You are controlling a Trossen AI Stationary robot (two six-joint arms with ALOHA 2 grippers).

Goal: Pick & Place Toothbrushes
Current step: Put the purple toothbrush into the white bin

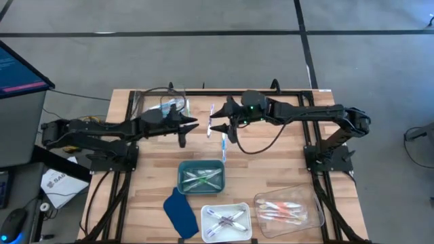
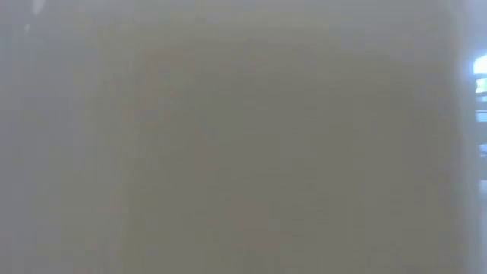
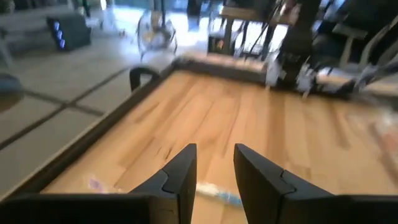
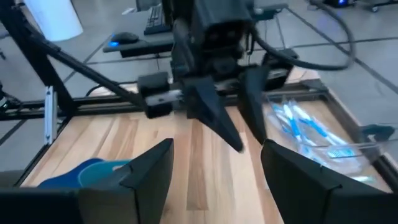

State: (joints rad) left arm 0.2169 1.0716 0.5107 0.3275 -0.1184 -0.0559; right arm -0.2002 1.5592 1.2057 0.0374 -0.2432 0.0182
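Both claws hung spread and empty mid-desk, loose toothbrushes (image 1: 224,144) lying lengthwise along the desk's depth between them, just under right claw (image 1: 218,127), left claw (image 1: 188,129) slightly farther.

I saw a grey floor (image 1: 203,17) crossed by dark lines around the wooden table (image 1: 271,176). A lit monitor (image 1: 20,68) stood off the table's left side, and bright daylight came from a window (image 2: 479,76).
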